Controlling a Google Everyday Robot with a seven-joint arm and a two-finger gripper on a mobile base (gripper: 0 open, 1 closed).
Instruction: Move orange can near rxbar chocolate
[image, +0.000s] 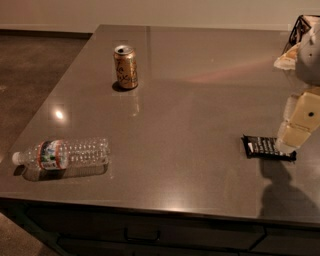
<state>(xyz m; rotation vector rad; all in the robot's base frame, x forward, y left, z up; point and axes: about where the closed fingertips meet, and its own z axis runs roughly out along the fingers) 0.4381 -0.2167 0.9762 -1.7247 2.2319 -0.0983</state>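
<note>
The orange can (125, 66) stands upright towards the back of the left half of the grey table (190, 100); it is orange-gold with a silver top. The rxbar chocolate (267, 148), a flat black wrapper with white lettering, lies at the right side of the table, far from the can. My gripper (298, 125), cream-coloured, hangs at the right edge of the view, just above the bar's right end and partly covering it. It holds nothing that I can see.
A clear plastic water bottle (62, 153) lies on its side near the table's front left edge. A dark wire basket (300, 27) with something pale in it sits at the far right corner. The floor drops away to the left of the table.
</note>
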